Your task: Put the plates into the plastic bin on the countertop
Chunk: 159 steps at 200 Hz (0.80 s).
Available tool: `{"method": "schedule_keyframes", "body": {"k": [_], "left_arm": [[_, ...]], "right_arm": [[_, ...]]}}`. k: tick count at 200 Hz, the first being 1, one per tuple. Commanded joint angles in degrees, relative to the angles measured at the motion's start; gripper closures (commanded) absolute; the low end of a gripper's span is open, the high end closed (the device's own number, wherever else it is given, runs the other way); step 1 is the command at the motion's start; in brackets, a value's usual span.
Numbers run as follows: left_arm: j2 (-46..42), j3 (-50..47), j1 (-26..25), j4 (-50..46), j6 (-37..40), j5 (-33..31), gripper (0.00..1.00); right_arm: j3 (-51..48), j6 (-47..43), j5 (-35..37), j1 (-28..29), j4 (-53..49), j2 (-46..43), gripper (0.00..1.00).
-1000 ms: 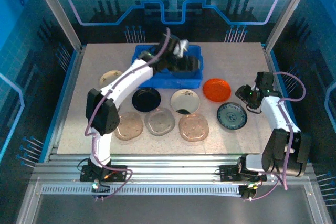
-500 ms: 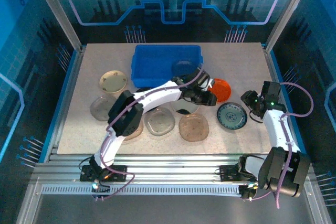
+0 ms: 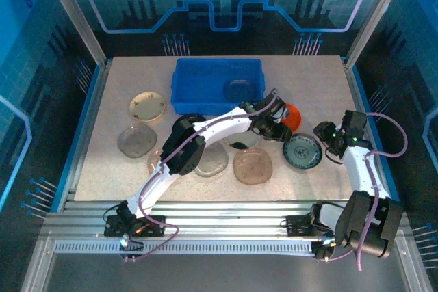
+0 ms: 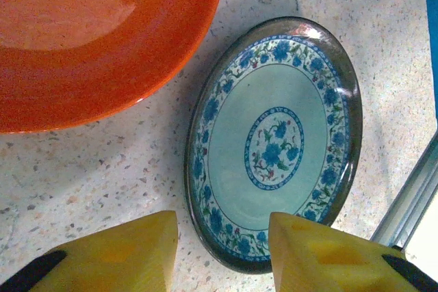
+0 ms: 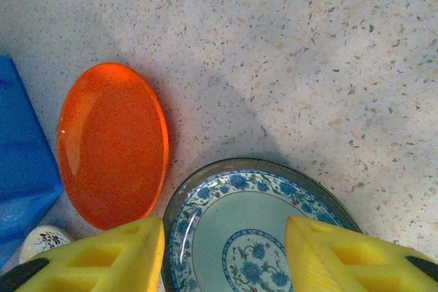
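Note:
A blue-flowered plate (image 3: 302, 150) lies on the countertop (image 3: 308, 80) right of centre, with an orange plate (image 3: 293, 113) just behind it. My left gripper (image 3: 279, 130) is open and low over the flowered plate (image 4: 274, 141). Its near rim sits between the yellow fingers without touching them. My right gripper (image 3: 328, 138) hovers open over the same plate (image 5: 253, 237) from the right. The blue plastic bin (image 3: 205, 80) holds one clear plate (image 3: 239, 90). Several more plates lie in front of the bin, cream (image 3: 147, 106), clear (image 3: 135, 141) and brownish (image 3: 252, 165).
The left arm stretches across the middle of the table over a black plate (image 3: 188, 122) and a cream marked plate (image 3: 241, 143). The orange plate (image 4: 89, 32) lies close beside the flowered one. A metal frame (image 3: 356, 100) edges the countertop on the right.
My left gripper left a clear plate in the bin and swung right and forward to the flowered plate, its jaws narrower. My right gripper drifted slightly toward the near edge.

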Motion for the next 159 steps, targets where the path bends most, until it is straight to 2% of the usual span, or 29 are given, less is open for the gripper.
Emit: {"method": "schedule_keyframes", "body": {"k": [1,133,159], "left_arm": [[3.04,3.23,-0.56,-4.03,1.53,1.61,0.59],[9.95,10.80,-1.71,-7.32,1.04,2.82,0.60],[10.86,11.81,-1.72,-7.74,1.20,2.49,0.65]], "right_arm": [[-1.17,0.18,-1.81,-1.26,1.77,-0.82,0.49],[-2.49,-0.53,-4.32,-2.09,4.74,0.44,0.49],[-2.49,-0.88,-4.95,-2.16,4.94,0.45,0.49]]}}
